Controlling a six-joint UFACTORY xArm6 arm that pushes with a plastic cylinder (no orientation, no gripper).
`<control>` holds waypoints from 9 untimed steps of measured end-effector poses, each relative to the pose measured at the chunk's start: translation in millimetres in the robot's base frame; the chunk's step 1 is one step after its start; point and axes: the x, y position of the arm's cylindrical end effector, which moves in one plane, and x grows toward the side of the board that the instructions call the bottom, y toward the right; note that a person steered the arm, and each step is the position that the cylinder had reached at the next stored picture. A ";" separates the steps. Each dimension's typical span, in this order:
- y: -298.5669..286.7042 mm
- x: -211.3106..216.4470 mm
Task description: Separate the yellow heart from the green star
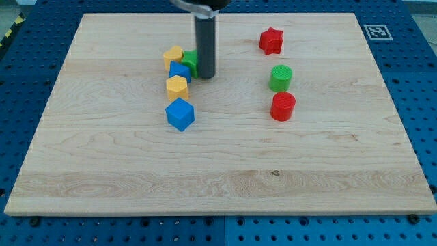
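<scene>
— Where's the tool [205, 75] now?

— Its tip sits down on the bench [218, 171], touching the green star [189, 62] on the view's right side. It grips nothing; it's a bare rod.

— And the yellow heart [173, 56]?

— Pressed against the star's left, with a blue block [179, 71] just below.

— The risk?

— A leftward push probably shoves star and heart together, still joined.
</scene>
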 end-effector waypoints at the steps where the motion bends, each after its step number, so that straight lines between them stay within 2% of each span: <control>1: -10.8 17.6; 3: 9.2 19.7; 4: 42.8 19.3; 5: 49.6 -14.6; 6: 49.6 -68.9; 7: -9.1 -90.3; 8: -117.2 -90.2; 9: -158.2 -74.1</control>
